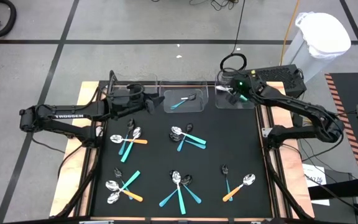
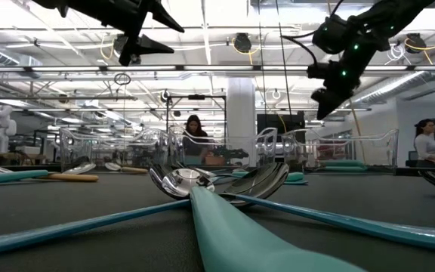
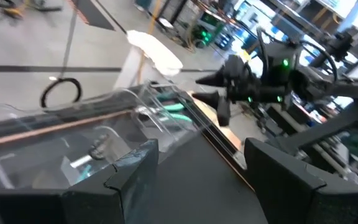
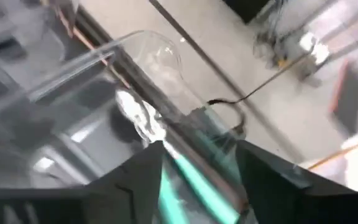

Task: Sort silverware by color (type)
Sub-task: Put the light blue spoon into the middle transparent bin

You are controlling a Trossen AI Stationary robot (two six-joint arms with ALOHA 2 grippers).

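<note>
Spoons (image 1: 188,138) lie in 5 crossed clusters on the dark surface (image 1: 154,162), while the right tool (image 1: 234,92), jaws parting around a teal spoon (image 4: 191,177), hangs over the right bin (image 1: 229,102); the open left tool (image 1: 149,103) waits nearer them.

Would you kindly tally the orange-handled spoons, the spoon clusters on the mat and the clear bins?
Orange-handled spoons: 3
Spoon clusters on the mat: 5
Clear bins: 3
Total: 11
</note>
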